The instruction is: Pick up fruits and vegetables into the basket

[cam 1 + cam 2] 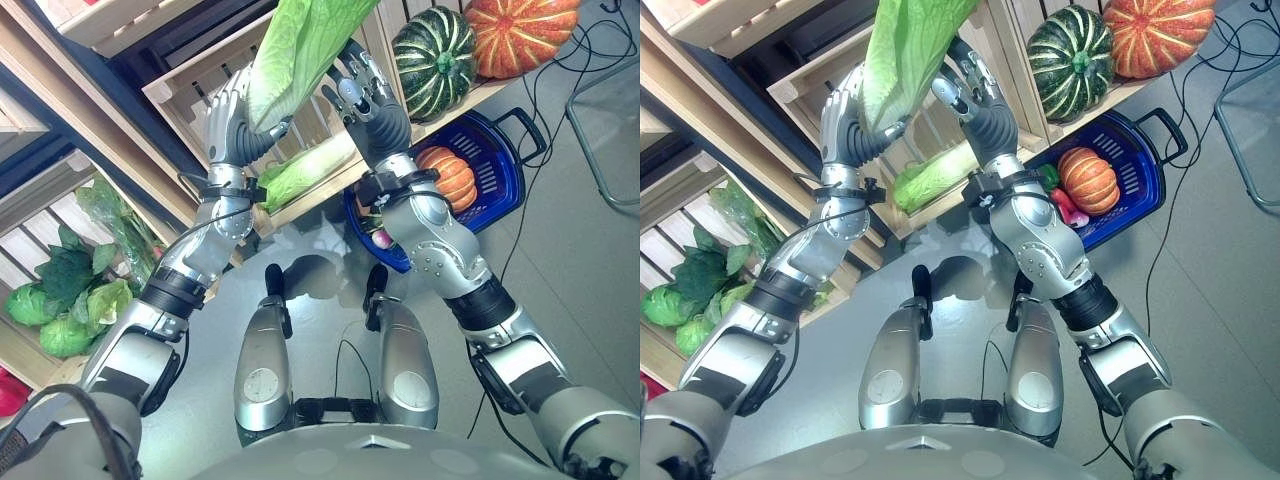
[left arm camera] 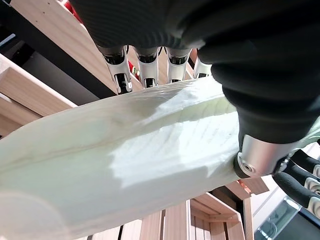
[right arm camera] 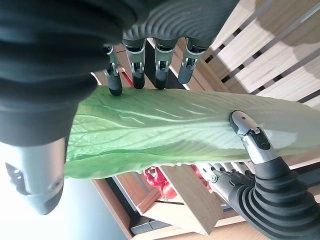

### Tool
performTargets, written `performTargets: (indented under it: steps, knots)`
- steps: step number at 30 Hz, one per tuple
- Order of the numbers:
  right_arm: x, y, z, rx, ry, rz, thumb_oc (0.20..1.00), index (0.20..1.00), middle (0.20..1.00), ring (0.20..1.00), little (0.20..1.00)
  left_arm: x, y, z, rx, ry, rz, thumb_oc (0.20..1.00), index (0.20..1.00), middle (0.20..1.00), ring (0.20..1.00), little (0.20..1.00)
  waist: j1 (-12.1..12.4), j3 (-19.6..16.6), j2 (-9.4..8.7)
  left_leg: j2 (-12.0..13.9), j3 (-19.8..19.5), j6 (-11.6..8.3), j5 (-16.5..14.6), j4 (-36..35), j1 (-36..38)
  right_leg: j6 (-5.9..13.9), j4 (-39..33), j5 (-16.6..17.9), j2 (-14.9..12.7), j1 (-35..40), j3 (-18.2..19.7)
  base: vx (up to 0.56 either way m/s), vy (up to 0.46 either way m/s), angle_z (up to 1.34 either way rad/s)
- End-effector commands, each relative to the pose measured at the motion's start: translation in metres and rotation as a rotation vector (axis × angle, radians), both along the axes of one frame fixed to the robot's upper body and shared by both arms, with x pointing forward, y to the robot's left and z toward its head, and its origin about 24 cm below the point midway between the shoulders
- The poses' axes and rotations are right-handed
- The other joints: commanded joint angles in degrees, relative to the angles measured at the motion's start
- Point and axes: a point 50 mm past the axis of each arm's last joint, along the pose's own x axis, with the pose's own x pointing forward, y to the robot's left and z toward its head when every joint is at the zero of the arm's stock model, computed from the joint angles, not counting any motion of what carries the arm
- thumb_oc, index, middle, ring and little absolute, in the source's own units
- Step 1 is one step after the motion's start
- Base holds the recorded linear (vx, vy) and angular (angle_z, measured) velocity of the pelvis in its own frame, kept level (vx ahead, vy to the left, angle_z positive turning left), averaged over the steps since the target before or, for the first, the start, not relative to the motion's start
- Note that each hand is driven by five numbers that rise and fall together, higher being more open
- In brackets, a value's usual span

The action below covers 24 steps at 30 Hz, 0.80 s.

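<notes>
A long pale green cabbage (image 1: 300,50) is held up high in front of the wooden shelves. My left hand (image 1: 232,125) is shut on its lower end, fingers (image 2: 145,60) behind it and thumb across the front. My right hand (image 1: 375,110) stands open beside the leaf, its straight fingers (image 3: 145,70) touching the cabbage's (image 3: 165,135) edge. The blue basket (image 1: 510,170) sits on the floor down to the right, holding a small orange pumpkin (image 1: 447,172) and some red pieces.
A second cabbage (image 1: 305,172) lies in the wooden crate behind my wrists. A green striped squash (image 1: 432,50) and an orange pumpkin (image 1: 520,35) rest on the shelf above the basket. Leafy greens (image 1: 70,290) fill the crate at left. A metal frame (image 1: 605,130) stands at right.
</notes>
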Motion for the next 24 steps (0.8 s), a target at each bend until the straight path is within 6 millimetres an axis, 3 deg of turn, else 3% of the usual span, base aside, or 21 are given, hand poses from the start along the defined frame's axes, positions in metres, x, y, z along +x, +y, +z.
performTargets:
  steps: [1,5,11,19,24]
  knots:
    - [-0.019,0.027,0.016,0.069,-0.105,0.116,1.000,1.000,1.000,1.000,1.000,-0.023,-0.046,0.029,-0.081,-0.180,-0.221,0.200,0.200,0.200,0.200,0.200,0.3,-4.1,-2.47,-1.3,2.4,0.76,-2.8,2.3,-0.2,3.50,-4.5,1.3,-1.9,4.4,0.0,0.00,0.000,0.00]
    - [-0.020,0.025,0.018,0.102,-0.081,0.170,1.000,1.000,1.000,1.000,1.000,-0.027,-0.035,0.035,-0.108,-0.291,-0.153,0.200,0.200,0.200,0.200,0.200,0.3,-4.5,-2.79,-1.2,2.4,0.68,-2.9,2.1,0.3,3.50,-4.7,1.3,-1.9,4.7,0.1,0.00,0.000,0.00]
    - [-0.021,0.023,0.012,0.062,-0.041,0.289,1.000,1.000,1.000,1.000,1.000,-0.031,-0.018,0.044,-0.009,-0.450,-0.071,0.200,0.200,0.200,0.200,0.200,0.3,-5.5,-2.87,-1.2,2.4,0.39,-2.8,1.7,0.7,3.47,-5.1,1.2,-1.9,5.4,-0.2,0.00,-0.002,0.01]
    - [-0.020,0.025,-0.002,0.022,0.040,0.467,1.000,1.000,1.000,1.000,1.000,-0.029,-0.003,0.050,0.142,-0.562,-0.036,0.200,0.200,0.200,0.200,0.200,0.7,-6.7,-3.58,-0.7,2.4,-0.09,-2.6,1.6,1.4,3.19,-5.5,1.1,-1.7,6.5,-0.7,0.02,-0.030,0.06]
    - [-0.017,0.023,-0.003,0.053,0.040,0.462,1.000,1.000,1.000,1.000,1.000,-0.027,0.004,0.051,0.165,-0.600,-0.016,0.200,0.200,0.200,0.200,0.200,0.8,-6.9,-3.80,-0.7,2.2,-0.07,-2.7,1.3,1.7,3.06,-5.8,1.1,-1.5,6.9,-0.7,0.01,-0.013,0.04]
